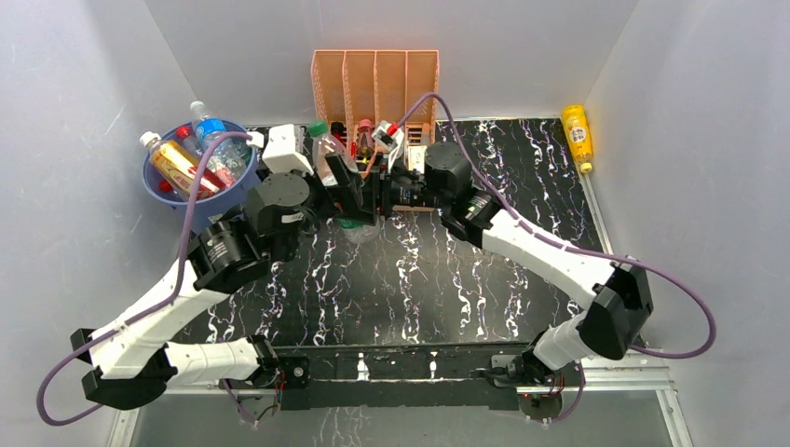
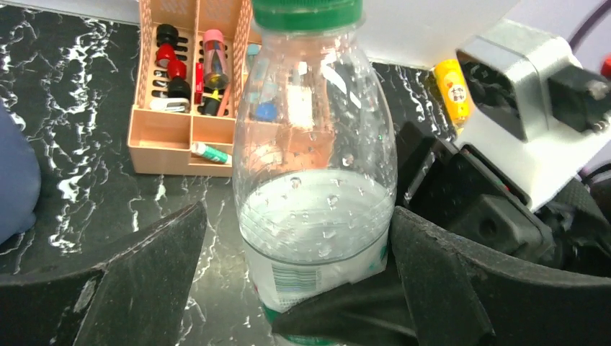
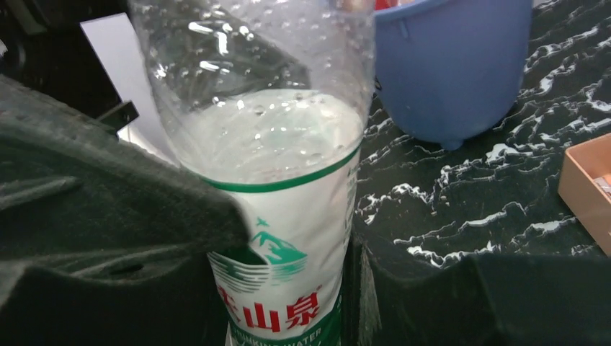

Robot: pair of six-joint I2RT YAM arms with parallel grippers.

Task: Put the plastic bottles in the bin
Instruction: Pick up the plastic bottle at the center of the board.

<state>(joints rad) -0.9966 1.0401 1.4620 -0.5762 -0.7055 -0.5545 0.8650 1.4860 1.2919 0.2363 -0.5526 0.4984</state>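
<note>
**Two hands meeting at one bottle near the bin**

Top, left-wrist and right-wrist views. Both arms reach to the rear middle of the black marbled desk [image 1: 419,279], where they meet from opposite sides at a green-capped bottle [image 2: 317,144]. The bottle is clear, upright and partly filled with clear liquid. Its lower part carries a white label with a green band and red characters.

The right hand [image 3: 299,245] is closed on this bottle, its dark fingers pressing the labelled lower body from either side. The left hand [image 2: 299,223] is spread wide, with the bottle standing between its fingers [image 2: 144,281]. The finger on the left of the wrist view is apart from the bottle. The other lies at the bottle's side, and contact there cannot be told. Whether the bottle's base rests on the desk is hidden by the hands.

The bin [image 3: 454,65], a round blue bucket, stands on the desk at the rear left, near the held bottle. It contains other bottles [image 1: 182,168], among them one with a blue cap, some with red caps and one with a yellow and red label. A yellow bottle [image 1: 578,137] lies at the rear right edge of the desk, well apart from the bin. A peach slotted organizer [image 1: 374,84] stands against the back wall, just behind the hands, with small items [image 2: 173,72] among its dividers.
</note>
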